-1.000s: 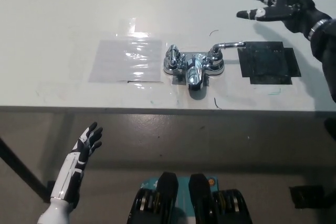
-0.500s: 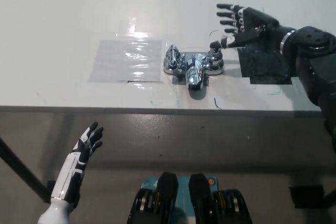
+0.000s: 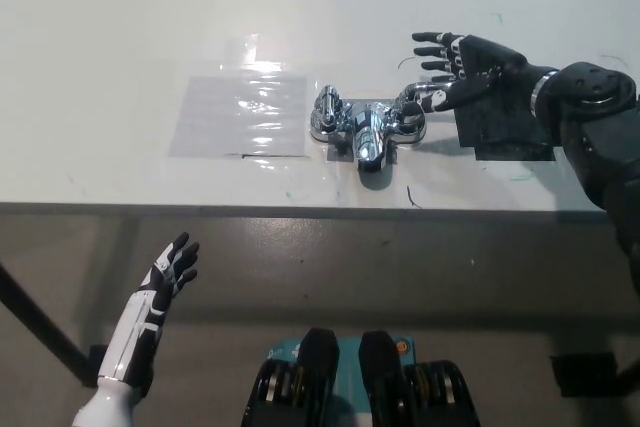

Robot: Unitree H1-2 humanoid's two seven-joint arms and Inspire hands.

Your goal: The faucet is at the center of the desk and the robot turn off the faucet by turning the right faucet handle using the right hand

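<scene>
- The chrome faucet point(image 3: 368, 127) stands near the middle of the white bench point(image 3: 120, 67), its spout pointing toward 6 o'clock.
- The right faucet handle point(image 3: 411, 113) sits at the faucet's 3 o'clock side; the left handle point(image 3: 326, 110) at its 9 o'clock.
- The black right hand point(image 3: 468, 72) reaches in from 3 o'clock, open with fingers spread, its thumb touching the right faucet handle; it grips nothing.
- A black patch point(image 3: 505, 125) lies on the bench under that hand, and a clear plastic sheet point(image 3: 242, 114) lies at the faucet's 9 o'clock.
- The white left hand point(image 3: 168, 272) rests below the bench edge at 7 o'clock, open and empty.
</scene>
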